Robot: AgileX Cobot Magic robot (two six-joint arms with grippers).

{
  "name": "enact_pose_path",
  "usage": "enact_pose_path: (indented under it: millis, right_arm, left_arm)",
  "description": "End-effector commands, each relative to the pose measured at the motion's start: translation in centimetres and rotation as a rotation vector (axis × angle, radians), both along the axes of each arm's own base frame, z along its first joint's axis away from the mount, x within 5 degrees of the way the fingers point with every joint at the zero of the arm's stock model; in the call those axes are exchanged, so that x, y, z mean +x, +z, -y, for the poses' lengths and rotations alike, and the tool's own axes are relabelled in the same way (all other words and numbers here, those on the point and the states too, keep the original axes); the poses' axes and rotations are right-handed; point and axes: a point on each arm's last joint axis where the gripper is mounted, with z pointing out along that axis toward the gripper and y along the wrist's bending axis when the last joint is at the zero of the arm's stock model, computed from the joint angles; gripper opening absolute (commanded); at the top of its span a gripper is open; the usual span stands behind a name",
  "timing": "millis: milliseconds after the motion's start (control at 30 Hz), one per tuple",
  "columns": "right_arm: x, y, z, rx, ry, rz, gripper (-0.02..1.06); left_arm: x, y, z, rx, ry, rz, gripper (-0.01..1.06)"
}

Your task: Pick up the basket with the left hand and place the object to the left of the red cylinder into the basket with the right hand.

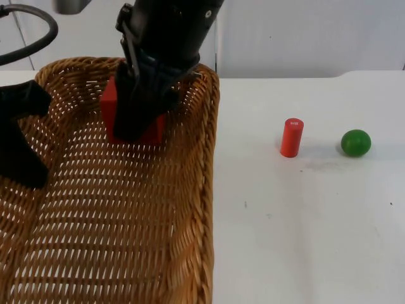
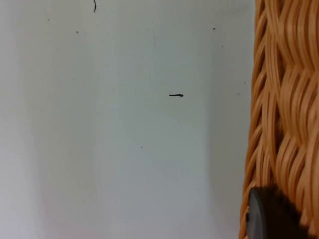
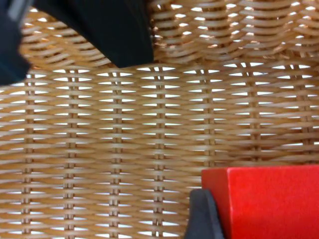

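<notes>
Two grippers are at work around the basket (image 1: 114, 215), which I use as my landmark. The left gripper (image 1: 22, 136) sits at the basket's left rim and is clenched on the woven edge, so the basket looks held up, close under the top camera. The right gripper (image 1: 142, 111) reaches down inside the basket near its far wall, and its fingers grip a red block (image 1: 152, 130). In the right wrist view the red block (image 3: 269, 201) sits against one black finger, with the woven floor just below it. So the block is right over the inside of the basket, and I think the next move is simply to let go, straight down. The block looks boxy, so it should land flat and not roll. Out on the white table (image 1: 304, 240), to the right of the basket, the red cylinder (image 1: 292, 137) stands upright, and a green ball (image 1: 355, 142) lies farther from the basket than the cylinder.
</notes>
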Motion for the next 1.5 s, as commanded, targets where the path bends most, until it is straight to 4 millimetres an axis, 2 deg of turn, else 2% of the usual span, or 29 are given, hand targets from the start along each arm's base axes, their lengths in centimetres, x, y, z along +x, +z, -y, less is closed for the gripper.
enact_pose_path:
  millis: [0,33,133,167,233,333,467,567,733,967,1067,1100,1200,1233,1333,1400,1467]
  right_arm:
    - [-0.3,0.3,-0.3,0.018,0.011,0.002,0.19]
    - [-0.3,0.3,-0.3,0.018,0.011,0.002,0.19]
    - [-0.4,0.3,-0.3,0.013,0.010,-0.004,0.38]
    - [-0.4,0.3,-0.3,0.013,0.010,-0.004,0.38]
    - [-0.4,0.3,-0.3,0.013,-0.007,-0.011,0.53]
    - [-0.3,0.3,-0.3,0.018,-0.010,-0.006,0.70]
    - [-0.2,0.3,-0.3,0.015,-0.010,0.003,0.79]
    - [-0.3,0.6,-0.2,0.017,-0.010,0.011,0.78]
    - [-0.5,2.4,0.7,-0.005,-0.044,0.043,0.78]
    - [-1.1,6.4,2.6,-0.004,-0.154,0.112,0.78]
    - [-1.8,9.0,4.0,0.035,-0.184,0.102,0.78]
    - [-1.8,9.0,4.0,0.035,-0.184,0.102,0.78]
    - [-1.7,11.0,5.5,0.092,-0.261,0.086,0.78]
    - [-1.7,11.0,5.5,0.092,-0.261,0.086,0.78]
    - [-1.2,13.0,7.6,0.175,-0.319,0.049,0.78]
    - [-1.1,13.4,8.0,0.199,-0.329,0.033,0.78]
    - [-0.9,14.1,9.3,0.219,-0.357,0.027,0.78]
  left_arm:
    - [0.1,0.4,0.0,-0.013,0.007,0.018,0.00]
    - [0.1,0.4,0.0,-0.013,0.007,0.018,0.00]
    - [0.1,0.4,0.0,-0.013,0.007,0.018,0.00]
    - [0.1,0.4,0.0,-0.013,0.007,0.018,0.00]
    - [0.1,0.4,0.0,-0.013,0.007,0.018,0.00]
    - [0.1,0.4,0.0,-0.013,0.007,0.018,0.00]
    - [0.1,0.4,0.0,-0.013,0.007,0.018,0.00]
    - [0.1,0.4,0.0,-0.013,0.007,0.018,0.00]
    - [0.1,0.4,0.0,-0.014,0.007,0.017,0.00]
    - [0.1,0.4,0.0,-0.014,0.007,0.017,0.00]
    - [0.0,0.4,0.1,-0.015,0.005,0.013,0.00]
    - [0.0,0.4,0.1,-0.015,0.005,0.013,0.00]
    - [0.0,0.4,0.1,-0.016,0.003,0.010,0.00]
    - [0.0,0.4,0.1,-0.016,0.003,0.010,0.00]
    - [0.0,0.4,0.1,-0.016,0.001,0.007,0.00]
    - [0.0,0.4,0.1,-0.016,0.001,0.007,0.00]
    - [0.0,0.4,0.1,-0.017,0.001,0.006,0.00]
